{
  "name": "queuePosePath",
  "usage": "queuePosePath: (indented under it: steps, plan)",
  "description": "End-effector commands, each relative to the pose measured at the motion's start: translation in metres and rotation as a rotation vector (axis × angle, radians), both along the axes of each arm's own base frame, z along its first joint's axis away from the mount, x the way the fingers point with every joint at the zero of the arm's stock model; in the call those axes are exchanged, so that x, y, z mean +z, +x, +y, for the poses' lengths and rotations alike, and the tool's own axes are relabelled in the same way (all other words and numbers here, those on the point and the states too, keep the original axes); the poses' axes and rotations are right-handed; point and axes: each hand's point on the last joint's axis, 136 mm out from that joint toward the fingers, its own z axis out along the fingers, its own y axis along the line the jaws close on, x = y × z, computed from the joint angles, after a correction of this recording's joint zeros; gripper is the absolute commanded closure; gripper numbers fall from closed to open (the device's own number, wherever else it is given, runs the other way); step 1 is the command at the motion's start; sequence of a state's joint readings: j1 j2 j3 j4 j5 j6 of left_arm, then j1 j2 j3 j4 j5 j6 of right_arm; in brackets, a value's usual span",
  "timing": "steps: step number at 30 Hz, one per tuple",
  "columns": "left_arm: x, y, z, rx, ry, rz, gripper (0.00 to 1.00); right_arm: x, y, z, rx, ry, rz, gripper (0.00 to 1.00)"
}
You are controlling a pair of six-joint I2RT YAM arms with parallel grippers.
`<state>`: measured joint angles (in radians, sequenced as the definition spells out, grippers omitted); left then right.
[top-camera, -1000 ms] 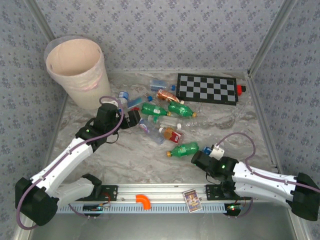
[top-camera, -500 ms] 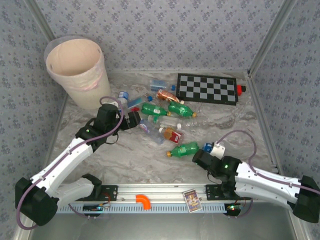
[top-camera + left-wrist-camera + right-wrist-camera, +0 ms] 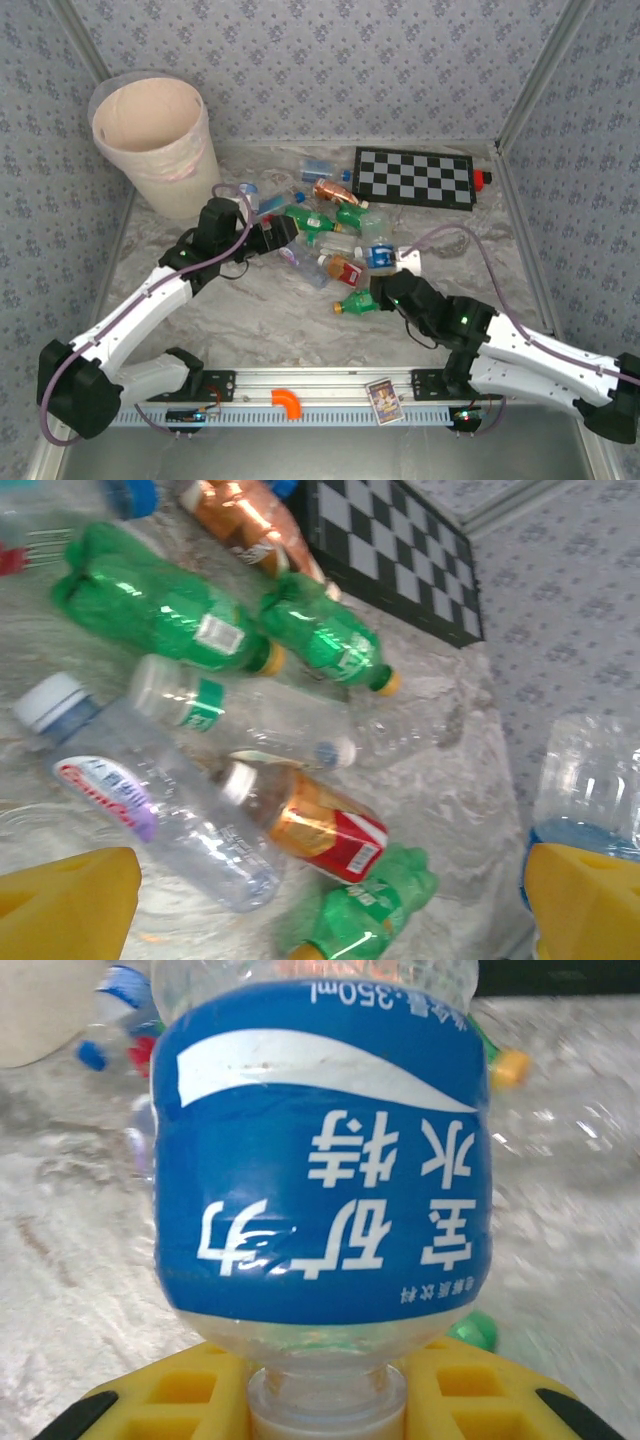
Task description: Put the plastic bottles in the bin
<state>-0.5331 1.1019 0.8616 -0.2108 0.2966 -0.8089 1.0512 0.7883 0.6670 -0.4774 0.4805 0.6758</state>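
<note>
My right gripper point(image 3: 385, 282) is clamped tight on the neck of a clear plastic bottle with a blue label point(image 3: 379, 252); a second ago these jaws were only partly closed and sat nearer the right half of the near edge of the marbled table point(image 3: 270, 320); since then the arm has swung in toward the middle, and the bottle now sticks up from my fingers with its base uppermost; my left gripper point(image 3: 283, 232) is spread wide with nothing between its fingers; it has edged a little farther right, closer over the other small plastic bottles point(image 3: 343, 270); those lie on their sides in a heap mid-table toward the far edge, much as they lay before; a green plastic bottle point(image 3: 358, 302) lies just beside my right gripper, unmoved; the black-and-white checkerboard point(image 3: 415, 178) lies flat along the far edge, right of the heap; the tall round peach-beige bin point(image 3: 150, 150) stands upright in the far left corner, same spot, well apart from the held bottle.
</note>
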Motion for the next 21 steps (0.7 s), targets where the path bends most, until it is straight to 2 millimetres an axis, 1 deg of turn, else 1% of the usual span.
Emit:
queuePosePath:
  steps: [1,2,5,9,12,14,16,19,21]
  plan:
    - [0.045,-0.005,-0.025,-0.106,-0.158,-0.068,0.05,0.034,0.008,0.036,0.174,-0.039,-0.112,0.7]
    - [0.052,-0.007,-0.03,-0.131,-0.184,-0.09,0.07,0.038,0.01,0.042,0.186,-0.04,-0.114,0.7]
    - [0.068,-0.018,-0.041,-0.184,-0.211,-0.148,0.08,0.043,0.014,0.062,0.237,-0.039,-0.115,0.7]
    - [0.076,-0.029,-0.05,-0.228,-0.22,-0.188,0.08,0.047,0.016,0.084,0.287,-0.019,-0.112,0.7]
    - [0.074,-0.032,-0.057,-0.249,-0.23,-0.18,0.11,0.047,0.015,0.094,0.316,-0.016,-0.11,0.7]
    - [0.072,-0.034,-0.065,-0.273,-0.238,-0.17,0.15,0.046,0.013,0.098,0.33,-0.023,-0.108,0.7]
    - [0.07,-0.036,-0.071,-0.285,-0.248,-0.163,0.16,0.045,0.011,0.102,0.342,-0.038,-0.107,0.7]
    - [0.07,-0.034,-0.078,-0.289,-0.252,-0.155,0.18,0.046,0.007,0.108,0.362,-0.06,-0.111,0.7]
    - [0.065,-0.031,-0.08,-0.282,-0.247,-0.141,0.19,0.047,0.004,0.112,0.373,-0.071,-0.121,0.7]
